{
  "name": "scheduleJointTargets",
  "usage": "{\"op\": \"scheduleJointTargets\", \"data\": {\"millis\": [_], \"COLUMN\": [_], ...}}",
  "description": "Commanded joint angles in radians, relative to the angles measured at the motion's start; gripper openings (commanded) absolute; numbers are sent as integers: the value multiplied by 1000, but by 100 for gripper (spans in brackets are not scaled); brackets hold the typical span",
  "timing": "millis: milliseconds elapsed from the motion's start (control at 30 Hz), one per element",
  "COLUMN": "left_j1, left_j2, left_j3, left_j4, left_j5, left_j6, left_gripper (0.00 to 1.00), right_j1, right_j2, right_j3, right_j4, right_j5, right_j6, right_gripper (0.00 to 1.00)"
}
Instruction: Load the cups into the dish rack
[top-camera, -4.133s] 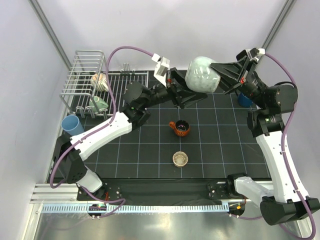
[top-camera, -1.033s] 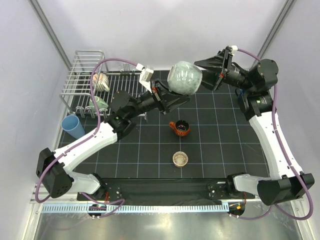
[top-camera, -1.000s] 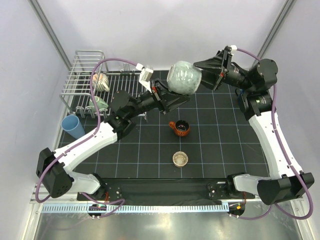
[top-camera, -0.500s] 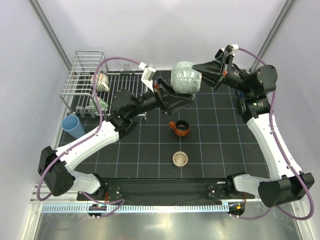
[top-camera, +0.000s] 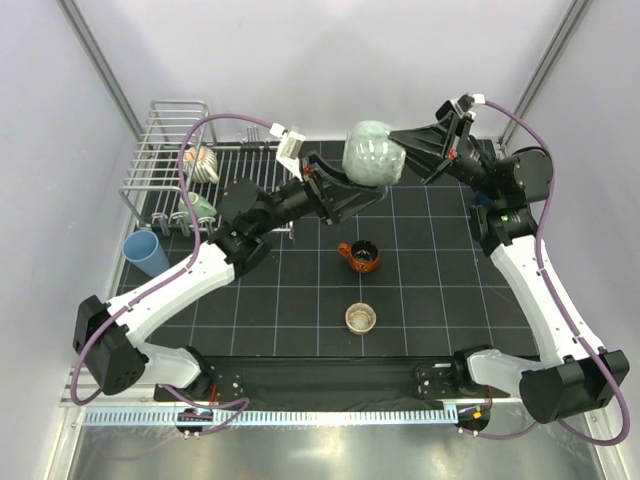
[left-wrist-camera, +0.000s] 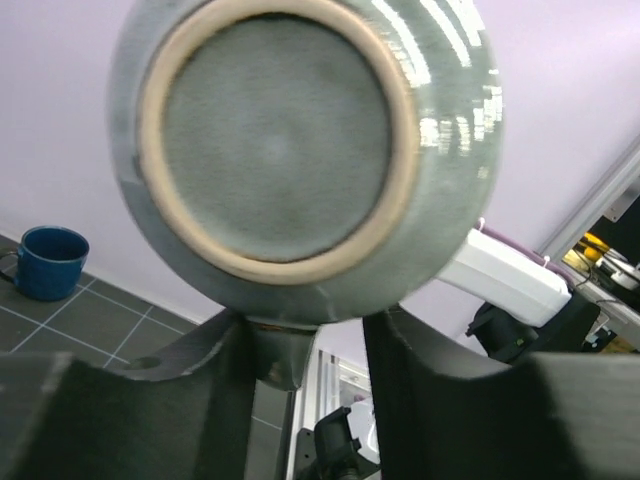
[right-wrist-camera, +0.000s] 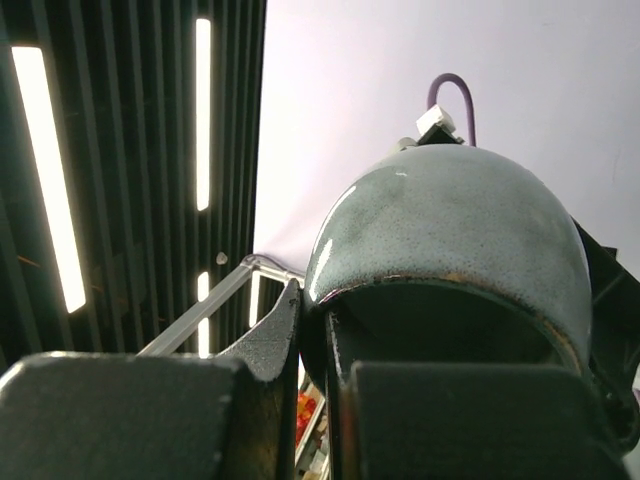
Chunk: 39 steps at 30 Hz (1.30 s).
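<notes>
1. While the right gripper (right-wrist-camera: 318, 335) stays clenched on the rim wall of the grey-green cup (top-camera: 370, 152), one finger inside and one outside, treat the cup as carried by the right arm.
2. Check the left gripper (left-wrist-camera: 308, 330). Its jaws stand apart just under the cup's foot and bracket a stub on the lower edge, possibly the handle. You cannot tell from the left wrist view whether they grip it.
3. Note the change. Over the last few seconds the cup has shifted slightly left and now hangs in mid-air above the far middle of the bench (top-camera: 440, 300). The left gripper has followed and stayed beneath it. In the last half second little has shifted.
4. Read this as a hand-over under way. The dish rack (top-camera: 170, 150) stands at the far left, on the left arm's side. It already holds the ribbed cream cup (top-camera: 203, 163) and the pale green cup (top-camera: 197, 207).
5. Count what is still to load:
   - the orange-brown cup (top-camera: 361, 256) and the tan cup (top-camera: 360, 318) at mid-bench;
   - the dark blue mug (left-wrist-camera: 45, 262) at the far right;
   - the light blue tumbler (top-camera: 146, 252) just beside the rack.
</notes>
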Motion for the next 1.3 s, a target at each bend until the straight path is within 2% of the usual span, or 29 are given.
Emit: {"op": "scheduleJointTargets", "data": {"millis": [0, 33, 133, 233, 333, 467, 567, 667, 700, 800, 933, 1267], "left_j1": [-4, -9, -17, -20, -18, -23, -23, -23, -23, -23, -21, -21], "left_j2": [17, 20, 34, 28, 32, 35, 20, -17, -26, -70, -120, -202], "left_j3": [94, 98, 112, 105, 115, 128, 118, 108, 108, 102, 88, 86], "left_j4": [152, 152, 147, 148, 148, 155, 165, 123, 101, 21, -54, -186], "left_j5": [-23, -31, -46, -75, -81, -87, -101, -109, -110, -115, -139, -233], "left_j6": [-9, -9, -10, -15, -14, -24, -12, 20, 46, 91, 134, 212], "left_gripper": [39, 36, 34, 27, 18, 0, 0, 0, 0, 0, 0, 0], "right_j1": [23, 23, 29, 37, 45, 48, 49, 46, 48, 43, 36, 34], "right_j2": [-35, -41, -62, -68, -75, -76, -68, -65, -64, -62, -64, -84], "right_j3": [-15, -32, -73, -90, -107, -119, -115, -107, -107, -96, -84, -109], "right_j4": [88, 89, 103, 114, 117, 123, 125, 111, 108, 56, -9, -48], "right_j5": [39, 45, 79, 83, 93, 97, 74, 44, 37, -5, -35, -41], "right_j6": [277, 279, 293, 297, 297, 287, 267, 242, 228, 187, 113, 83], "right_gripper": [4, 4, 4, 4, 4, 4, 4, 26, 38, 52, 55, 56]}}
